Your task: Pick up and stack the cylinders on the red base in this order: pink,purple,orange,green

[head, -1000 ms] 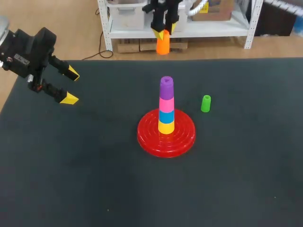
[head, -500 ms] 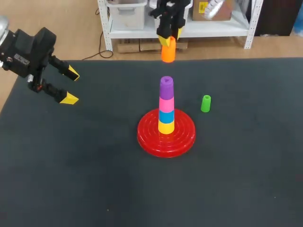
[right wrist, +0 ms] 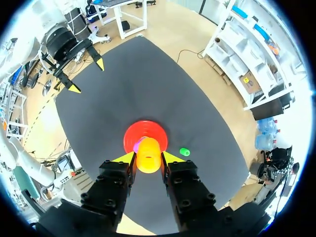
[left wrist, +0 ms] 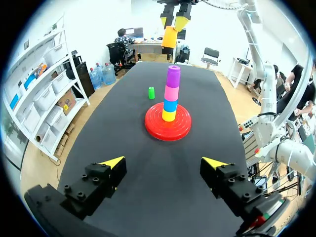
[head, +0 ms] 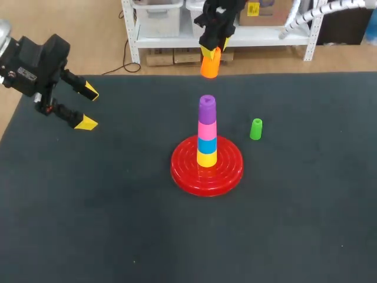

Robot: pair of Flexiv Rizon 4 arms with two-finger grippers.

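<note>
The red base (head: 207,169) (left wrist: 168,127) (right wrist: 145,131) carries a stack of yellow, blue, pink and purple cylinders; the purple cylinder (head: 207,108) (left wrist: 173,76) is on top. High above the stack, my right gripper (head: 213,50) (right wrist: 148,157) is shut on the orange cylinder (head: 210,62) (left wrist: 169,37) (right wrist: 148,155). The green cylinder (head: 255,128) (left wrist: 151,92) (right wrist: 184,151) stands upright on the mat to the right of the base. My left gripper (head: 87,107) (left wrist: 163,161) stands open over the table's left edge with nothing between its fingers.
A dark mat (head: 118,206) covers the table. Apart from the base and the green cylinder nothing else lies on it.
My right gripper has carried the orange cylinder a little to the right and slightly downward in the head view. The left arm has not moved.
</note>
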